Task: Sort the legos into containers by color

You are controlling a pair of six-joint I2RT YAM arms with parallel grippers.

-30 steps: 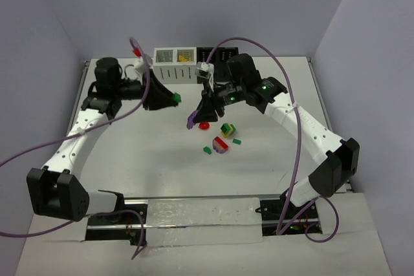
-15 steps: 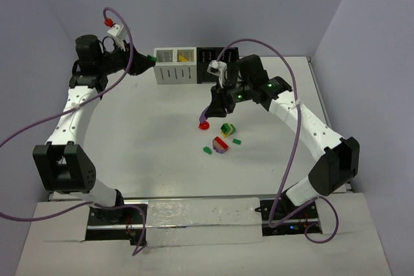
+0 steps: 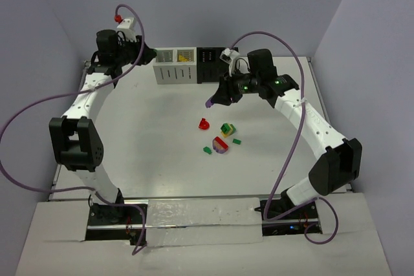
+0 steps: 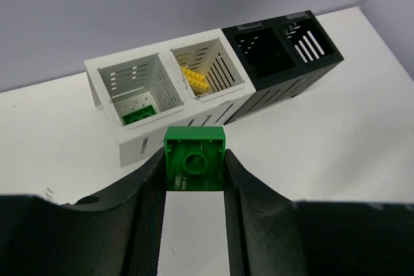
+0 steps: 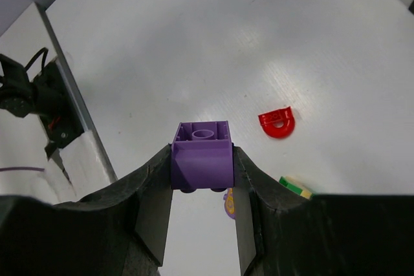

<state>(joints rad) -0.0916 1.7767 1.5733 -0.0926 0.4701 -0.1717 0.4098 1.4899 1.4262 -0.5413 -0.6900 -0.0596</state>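
Observation:
My left gripper [image 4: 194,165] is shut on a green lego [image 4: 195,158], held just in front of the white containers [image 4: 139,147]. The white unit's left compartment holds a green brick [image 4: 136,116] and its right compartment holds yellow bricks [image 4: 194,81]. The black containers [image 4: 284,63] join on the right and look dark inside. My right gripper [image 5: 202,163] is shut on a purple lego [image 5: 202,153], raised above the table. Below it lie a red arch piece [image 5: 277,121] and a green-and-yellow stack [image 5: 295,186]. From above, the left gripper [image 3: 147,58] is beside the white unit [image 3: 174,69], and the right gripper [image 3: 211,101] is above the loose pile.
Loose legos lie mid-table: the red arch [image 3: 204,123], a green-yellow stack [image 3: 227,129], a red-purple stack [image 3: 220,145] and two small green bricks [image 3: 237,141] [image 3: 207,150]. The bins stand against the back wall. A metal rail [image 5: 65,121] runs along the table's near edge.
The left arm has swung back to the left of the bins with the green brick. The right gripper has come down slightly and moved back with the purple brick, away from the red arch.

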